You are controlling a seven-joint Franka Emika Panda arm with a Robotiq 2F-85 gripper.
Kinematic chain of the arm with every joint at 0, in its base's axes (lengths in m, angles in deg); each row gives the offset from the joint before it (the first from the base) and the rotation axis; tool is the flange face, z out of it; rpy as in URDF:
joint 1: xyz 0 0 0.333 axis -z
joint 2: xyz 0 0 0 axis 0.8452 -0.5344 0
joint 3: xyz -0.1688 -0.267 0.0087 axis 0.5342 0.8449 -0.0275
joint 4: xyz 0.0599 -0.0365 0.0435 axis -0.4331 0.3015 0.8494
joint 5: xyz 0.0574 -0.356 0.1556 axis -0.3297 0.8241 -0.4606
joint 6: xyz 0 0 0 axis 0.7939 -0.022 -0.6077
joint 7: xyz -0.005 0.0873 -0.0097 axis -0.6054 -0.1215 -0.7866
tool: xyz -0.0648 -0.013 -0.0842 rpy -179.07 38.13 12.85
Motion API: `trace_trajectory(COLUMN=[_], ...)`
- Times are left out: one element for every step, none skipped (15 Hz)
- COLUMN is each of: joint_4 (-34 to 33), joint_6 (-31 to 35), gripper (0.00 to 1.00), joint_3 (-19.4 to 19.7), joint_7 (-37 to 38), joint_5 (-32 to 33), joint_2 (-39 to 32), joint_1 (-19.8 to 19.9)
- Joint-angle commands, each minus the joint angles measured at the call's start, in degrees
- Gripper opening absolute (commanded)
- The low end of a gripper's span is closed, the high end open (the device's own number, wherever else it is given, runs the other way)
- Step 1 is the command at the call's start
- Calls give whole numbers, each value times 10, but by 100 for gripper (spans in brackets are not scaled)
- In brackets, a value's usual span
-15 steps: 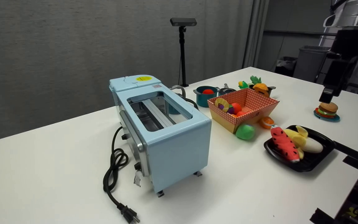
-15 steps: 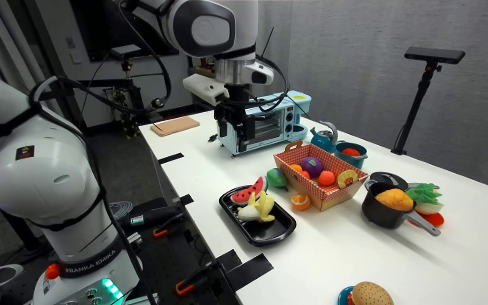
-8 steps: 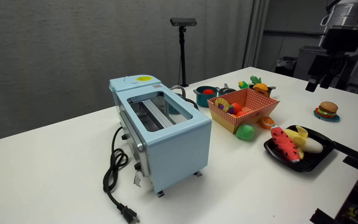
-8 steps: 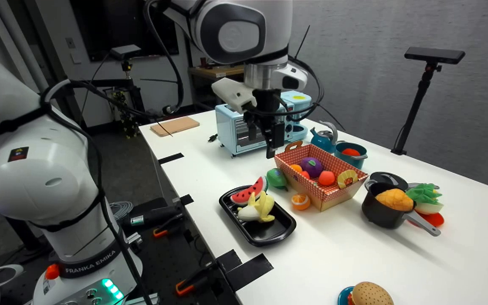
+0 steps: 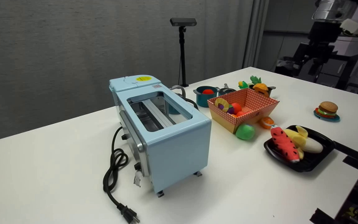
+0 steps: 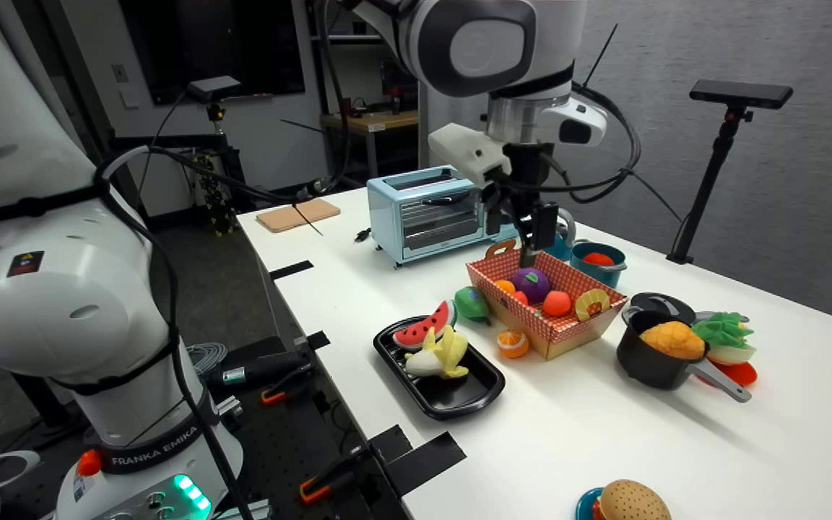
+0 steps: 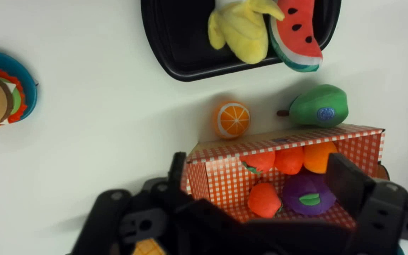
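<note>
A black pincer (image 7: 257,168), spread wide, hangs above the white surface (image 7: 112,117) near a red-checked basket (image 7: 223,182) of toy fruit (image 7: 298,187).

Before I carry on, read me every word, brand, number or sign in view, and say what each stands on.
"FRANKA EMIKA": dark band at the base of the robot arm.
Yellow sticker on the light-blue oven: too small to read.
Pink label near it: too small to read.
Dark sticker on the robot arm: too small to read.
Blue sticker on the green toy fruit: too blurred to read.
I can read no other text.
</note>
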Motion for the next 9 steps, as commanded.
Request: trace_trajectory(joint_4=[-88, -109, -128, -148, -167, -183, -199, -214, -227], joint_6=[-5, -8, -9, -12, -13, -14, -15, -16, -17], gripper=[100, 100, 100, 100, 100, 100, 100, 100, 100], joint_3=[-3, -4, -6, -7, -8, -9, -10, -11, -12], joint_7=[-4, -4, -5, -5, -6, -6, -7, -6, -7], joint_5=[-25, -28, -31, -34, -37, -40, -44, -48, -51], joint_2=[-78, -98, -114, -133, -148, -164, -178, -192, -206], joint_1=[10, 10, 11, 13, 14, 16, 19, 21, 25])
